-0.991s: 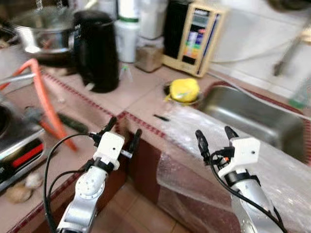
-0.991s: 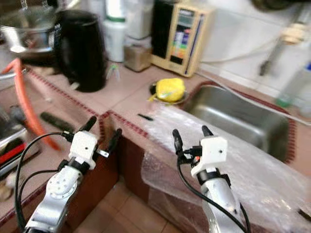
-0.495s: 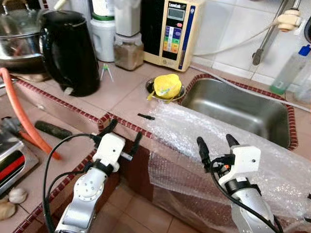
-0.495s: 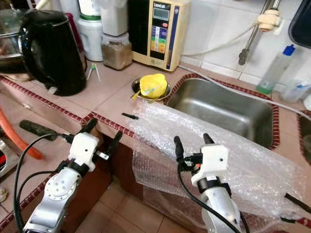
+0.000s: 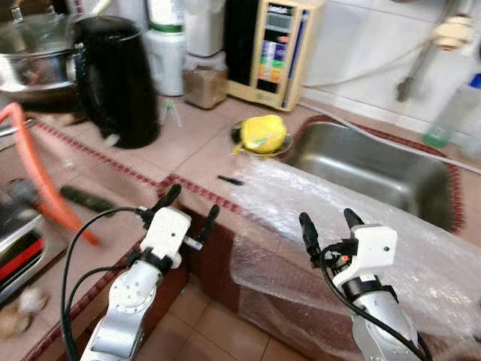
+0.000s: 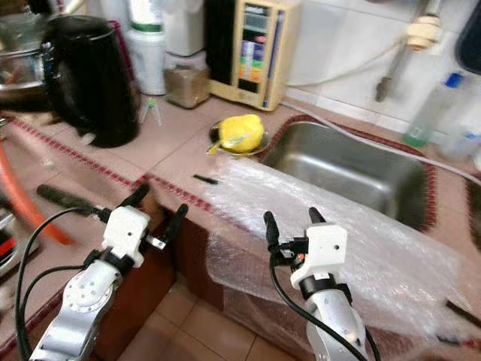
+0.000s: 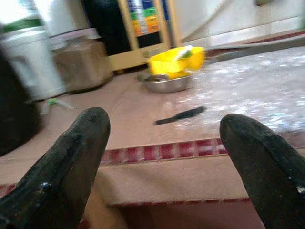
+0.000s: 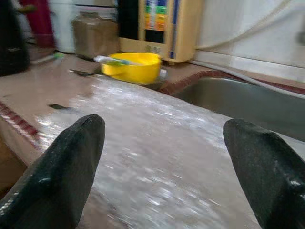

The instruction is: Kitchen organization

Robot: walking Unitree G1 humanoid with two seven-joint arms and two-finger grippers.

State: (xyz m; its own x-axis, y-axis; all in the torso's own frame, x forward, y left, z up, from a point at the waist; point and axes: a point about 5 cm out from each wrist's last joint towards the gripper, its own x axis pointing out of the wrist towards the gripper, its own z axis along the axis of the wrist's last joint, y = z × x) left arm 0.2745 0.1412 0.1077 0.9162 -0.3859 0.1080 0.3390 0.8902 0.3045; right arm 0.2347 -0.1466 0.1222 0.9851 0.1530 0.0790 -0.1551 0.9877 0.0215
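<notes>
The left gripper [image 5: 188, 204] is held out in front of the counter edge [image 5: 197, 186] with its two black fingers [image 7: 62, 164] spread wide apart, holding nothing and touching nothing; through the gap its wrist view looks across the pink tiled counter at a small dark stick-like item [image 7: 180, 115] lying just beside the edge of the bubble wrap [image 5: 361, 207]. The right gripper [image 5: 329, 223] is raised in front of the bubble wrap, its fingers [image 8: 57, 171] likewise spread wide and empty, hovering over the sheet without clear contact. The bubble wrap lies over the front lip of the counter, spreads along the near rim of the steel sink [image 5: 368, 171] and hangs down the cabinet front. Beyond both grippers, near the far left corner of the sink, a yellow bowl [image 5: 262, 132] sits in a small metal dish [image 7: 164, 84], well apart from the fingers. Farther back stand a black kettle [image 5: 116, 79], a white canister [image 5: 166, 51], a brown-filled jar [image 5: 205, 85] and a beige appliance with coloured buttons [image 5: 276, 47]. An orange hose [image 5: 41, 169] curves over the counter on the left.
</notes>
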